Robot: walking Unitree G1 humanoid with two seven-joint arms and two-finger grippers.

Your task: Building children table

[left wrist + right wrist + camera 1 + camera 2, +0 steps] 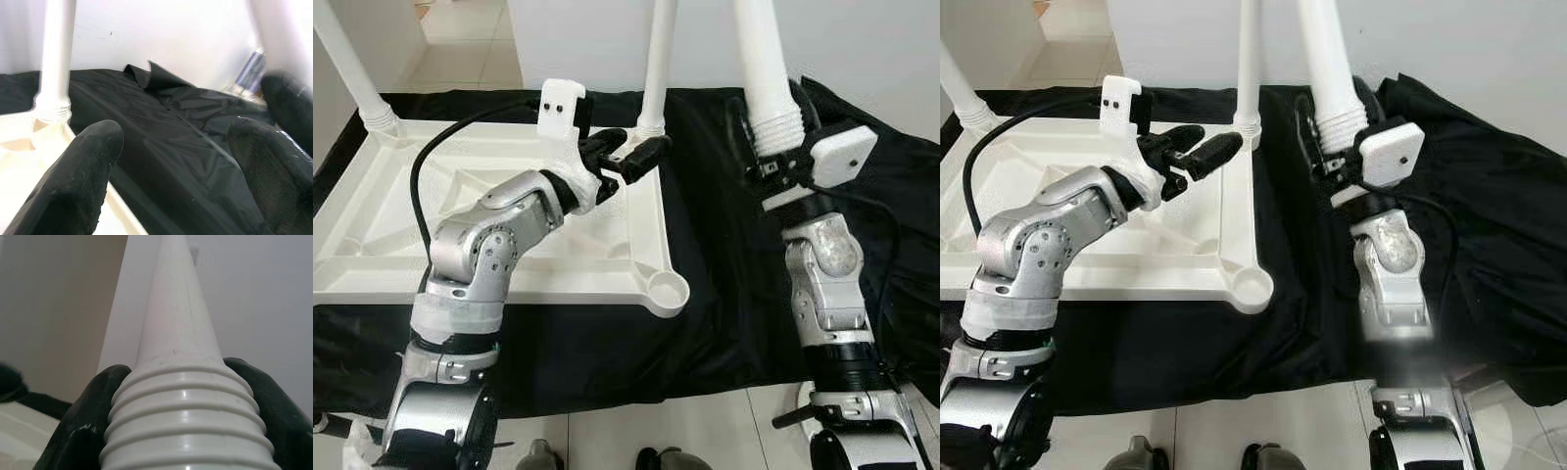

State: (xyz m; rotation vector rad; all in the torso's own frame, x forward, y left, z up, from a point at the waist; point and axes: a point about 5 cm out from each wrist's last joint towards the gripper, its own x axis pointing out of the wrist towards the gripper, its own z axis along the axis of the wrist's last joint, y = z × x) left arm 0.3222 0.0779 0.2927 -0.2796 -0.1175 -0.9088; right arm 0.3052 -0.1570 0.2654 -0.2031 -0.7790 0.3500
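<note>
With the right gripper (781, 162) clenched on the white threaded plastic leg (766, 73) (left gripper (628, 154) released), a tilted entry could cross-thread the white upturned tabletop's (509, 235) empty corner socket (666, 287).

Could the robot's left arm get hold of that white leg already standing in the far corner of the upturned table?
Probably yes. The left gripper hovers open just beside the standing leg, over the tabletop, with nothing between them. The right gripper is apart, holding another leg.
</note>
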